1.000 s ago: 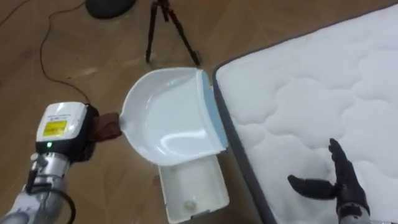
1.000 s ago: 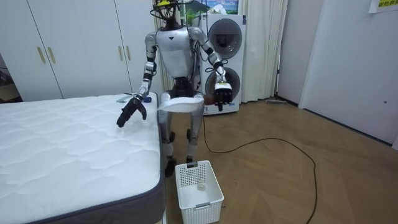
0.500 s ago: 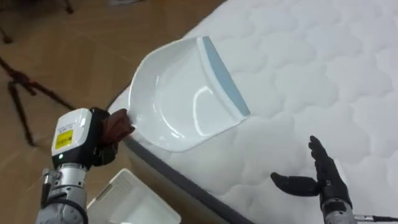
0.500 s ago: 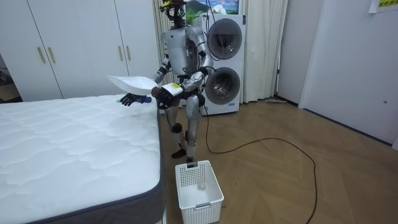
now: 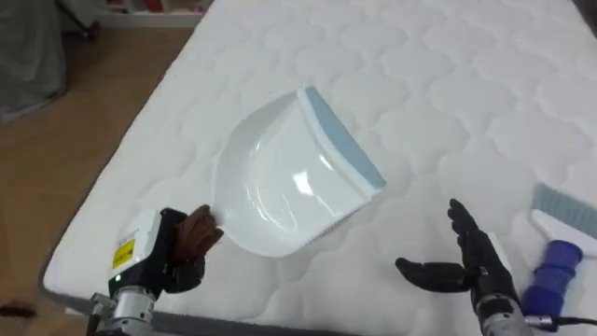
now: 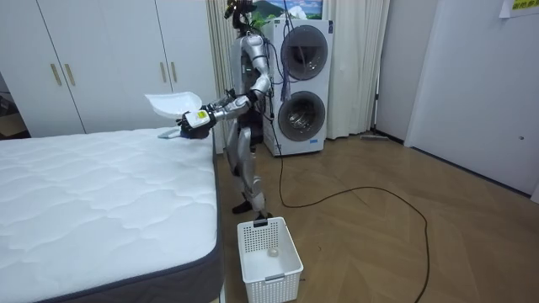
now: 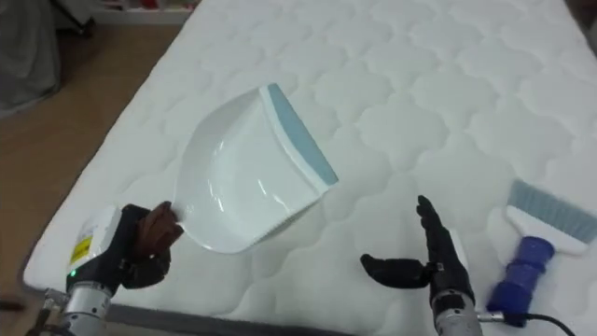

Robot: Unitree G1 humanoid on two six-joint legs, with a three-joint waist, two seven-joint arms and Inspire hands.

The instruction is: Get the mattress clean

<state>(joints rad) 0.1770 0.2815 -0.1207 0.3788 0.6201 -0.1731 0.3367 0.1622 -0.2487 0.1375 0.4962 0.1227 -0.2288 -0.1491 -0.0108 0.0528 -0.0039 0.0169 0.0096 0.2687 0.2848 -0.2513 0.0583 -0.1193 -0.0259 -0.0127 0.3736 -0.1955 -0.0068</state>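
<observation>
- The left hand (image 5: 173,261) is clenched round the brown handle (image 5: 200,233) of the white dustpan (image 5: 280,182). The fingers grasp it firmly, I think so that the pan does not tip.
- The dustpan goes up and forward from those fingers, with its blue-grey lip (image 5: 340,140) at the far end. In the room view it hangs in the air above the corner of the bed and does not rest on it. To me this looks like carrying it into place before it is set down.
- The right hand (image 5: 466,266) hovers low over the bed with the fingers released and spread, holding nothing.
- Just to the right of these fingers lies the brush (image 5: 558,257). It is flat on the bed, apart from the hand, with the blue grip toward the robot and the bristles away. I judge that the open hand is prepared to take it, because sweeping needs both tools.
- Beyond both hands the bed (image 5: 448,65) is a bare white quilted mattress. I see no dirt on it ahead of the fingers, though small bits could be too small to tell.
- The robot stands at the bed's corner on a wooden floor (image 6: 404,236). A white basket (image 6: 269,263) stands on this floor beside the bed, well apart from both hands, with something small and pale inside.
- Farther back are two stacked washing machines (image 6: 301,84) and white wardrobe doors (image 6: 101,63).
</observation>
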